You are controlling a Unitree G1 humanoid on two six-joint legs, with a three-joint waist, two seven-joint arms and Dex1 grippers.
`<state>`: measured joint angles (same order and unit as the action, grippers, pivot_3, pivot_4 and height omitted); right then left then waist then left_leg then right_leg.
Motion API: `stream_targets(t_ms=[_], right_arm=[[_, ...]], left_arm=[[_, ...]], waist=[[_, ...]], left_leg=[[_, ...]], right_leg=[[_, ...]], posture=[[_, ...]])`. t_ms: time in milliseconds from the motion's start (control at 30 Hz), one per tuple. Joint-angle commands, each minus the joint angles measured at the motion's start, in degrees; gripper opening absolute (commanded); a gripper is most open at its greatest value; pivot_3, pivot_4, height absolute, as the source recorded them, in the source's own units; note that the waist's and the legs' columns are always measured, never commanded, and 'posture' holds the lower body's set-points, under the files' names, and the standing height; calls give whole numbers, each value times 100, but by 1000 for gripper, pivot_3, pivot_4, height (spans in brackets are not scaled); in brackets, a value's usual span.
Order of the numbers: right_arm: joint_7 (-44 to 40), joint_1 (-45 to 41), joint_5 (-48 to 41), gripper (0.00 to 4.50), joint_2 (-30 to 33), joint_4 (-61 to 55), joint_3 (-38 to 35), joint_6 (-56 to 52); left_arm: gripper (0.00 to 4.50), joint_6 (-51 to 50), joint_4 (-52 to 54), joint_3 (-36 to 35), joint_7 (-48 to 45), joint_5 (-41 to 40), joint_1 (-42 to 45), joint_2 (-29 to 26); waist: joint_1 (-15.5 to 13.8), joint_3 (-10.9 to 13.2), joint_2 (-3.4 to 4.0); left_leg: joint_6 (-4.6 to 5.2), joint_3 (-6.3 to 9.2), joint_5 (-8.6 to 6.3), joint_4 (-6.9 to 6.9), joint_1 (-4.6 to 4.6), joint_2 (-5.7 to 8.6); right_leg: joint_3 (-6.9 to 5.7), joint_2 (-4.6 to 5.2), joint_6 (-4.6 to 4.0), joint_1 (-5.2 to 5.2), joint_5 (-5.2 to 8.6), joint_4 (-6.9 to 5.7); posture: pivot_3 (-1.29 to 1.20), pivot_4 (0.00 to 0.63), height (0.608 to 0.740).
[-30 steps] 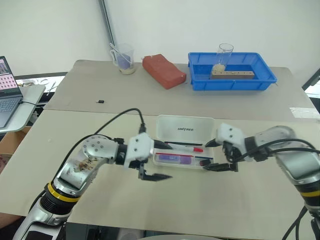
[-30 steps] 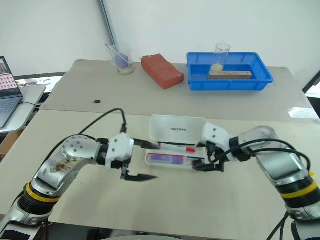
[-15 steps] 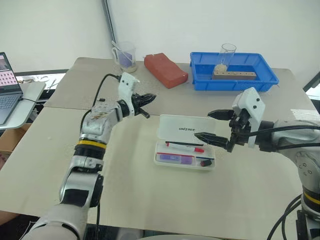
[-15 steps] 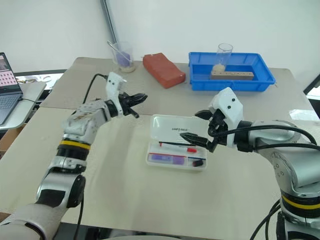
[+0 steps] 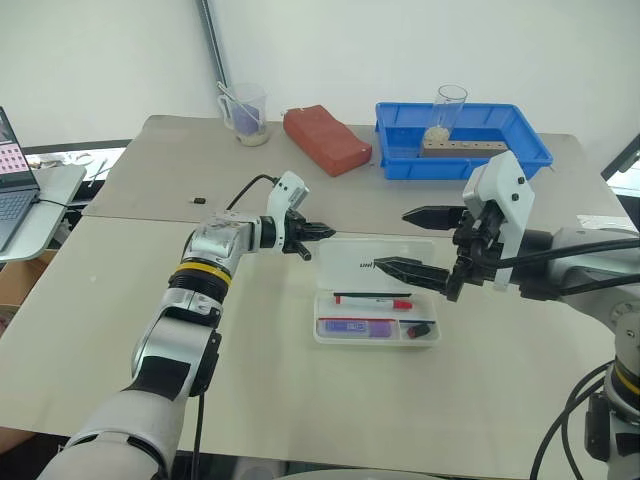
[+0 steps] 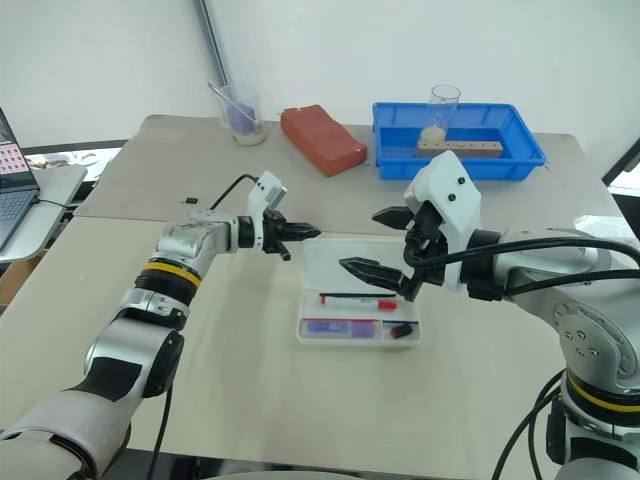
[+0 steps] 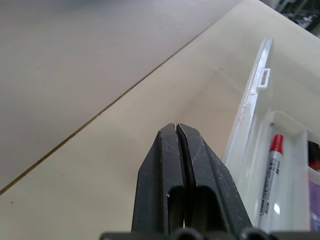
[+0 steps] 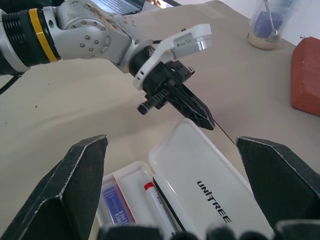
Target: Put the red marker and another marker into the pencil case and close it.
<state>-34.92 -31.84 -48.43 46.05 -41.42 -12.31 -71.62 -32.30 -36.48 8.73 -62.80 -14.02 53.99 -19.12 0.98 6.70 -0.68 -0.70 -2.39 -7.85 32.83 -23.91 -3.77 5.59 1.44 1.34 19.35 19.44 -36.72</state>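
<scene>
The pencil case (image 5: 340, 341) lies open on the table, its white lid (image 5: 350, 262) with dark lettering folded back flat. Inside lie the red marker (image 5: 372, 300), white with a red cap, and in front of it the purple marker (image 5: 352, 326). My left gripper (image 5: 325, 231) is shut with nothing in it, its tips at the lid's far left corner (image 7: 255, 95); I cannot tell whether they touch it. My right gripper (image 5: 405, 242) hangs wide open above the lid's right side, holding nothing. The right wrist view shows the lid (image 8: 200, 175) and the left gripper (image 8: 200, 112) between its fingers (image 8: 80, 175).
At the back of the table stand a blue tray (image 5: 400, 165) with a glass and a wooden block, a red brick (image 5: 326, 140) and a clear cup (image 5: 247, 115). A small black bit (image 5: 200, 201) lies far left. A laptop (image 5: 15, 185) sits off the table's left.
My left gripper has shut and swung from the case's near left side round to the lid's far left corner. My right gripper has risen from the case's right end, still open.
</scene>
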Motion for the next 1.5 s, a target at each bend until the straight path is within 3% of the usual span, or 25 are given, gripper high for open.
stream_targets(t_ms=[33, 267, 433, 533, 700, 900, 1033, 1233, 1400, 1500], right_arm=[[-152, 84, -13, 4500, 340, 67, -170, 210], [-1034, 916, 83, 4500, 1243, 184, -55, 692], [-1377, 1463, 130, 4500, 1515, 202, -45, 992], [-1434, 1683, 318, 4500, 1559, 271, 84, 1197], [-1509, 1902, 661, 4500, 1546, 477, 338, 1544], [-1608, 1945, 1049, 4500, 1455, 907, 523, 2007], [-1708, 2044, 1455, 4500, 1443, 1304, 628, 2494], [-1844, 1848, 1759, 4500, 1387, 1913, 681, 2879], [-1893, 1760, 1996, 4500, 1389, 2401, 589, 3149], [-1752, 1726, 2126, 4500, 1341, 2737, 394, 3273]], left_arm=[[105, -408, 1410, 322, -850, -293, -417, -366], [105, -741, 3339, 926, -1113, -396, -1233, -743], [105, -101, 3917, 1568, -910, 105, -1610, -792], [105, 518, 3776, 2174, -697, 809, -1735, -844], [105, 1073, 3566, 2603, -667, 1317, -1857, -893], [105, 1188, 3612, 2044, -374, 1171, -1918, -918], [1343, 605, 4034, 841, -211, 279, -1930, -1019], [4277, 28, 4793, -484, 54, -360, -2384, -1697], [4437, 87, 4963, -1368, 476, -464, -2940, -2130], [4437, 303, 4934, -1649, 1071, -51, -3238, -2329]], waist=[[7, -1, 3], [-24, 0, 3], [-7, 6, -7], [-10, 11, -15], [-17, 9, -11], [-23, 9, -12], [-3, 12, -12], [19, 14, -8], [-5, 16, -7], [-30, 15, -6]], left_leg=[[0, -1, 0, -2, 0, 0], [0, -3, 0, 1, 2, -2], [1, -2, 0, 1, 3, -2], [1, -1, 0, 1, 5, -2], [1, -2, 0, 3, 7, -2], [1, -3, 0, 8, 9, -2], [1, -2, 0, 7, 5, -5], [1, -3, 0, 4, 9, -6], [1, -5, 0, 4, 13, -8], [0, -10, 0, 5, 13, -6]], right_leg=[[1, 1, -4, 0, -2, 0], [-1, 5, -6, -7, -1, 3], [2, 4, -1, -10, 2, 8], [3, 3, -2, -12, 3, 10], [5, 5, 0, -14, 3, 13], [3, 7, 3, -21, 5, 17], [3, 2, 14, -12, 11, 11], [3, 2, 15, -14, 12, 9], [2, 5, 13, -16, 11, 9], [2, 13, 9, -15, 9, 10]], posture=[[0, 150, 740], [0, 150, 740], [0, 150, 740], [0, 150, 740], [0, 150, 740], [0, 150, 740], [0, 150, 740], [0, 150, 740], [0, 150, 740], [0, 150, 740]])
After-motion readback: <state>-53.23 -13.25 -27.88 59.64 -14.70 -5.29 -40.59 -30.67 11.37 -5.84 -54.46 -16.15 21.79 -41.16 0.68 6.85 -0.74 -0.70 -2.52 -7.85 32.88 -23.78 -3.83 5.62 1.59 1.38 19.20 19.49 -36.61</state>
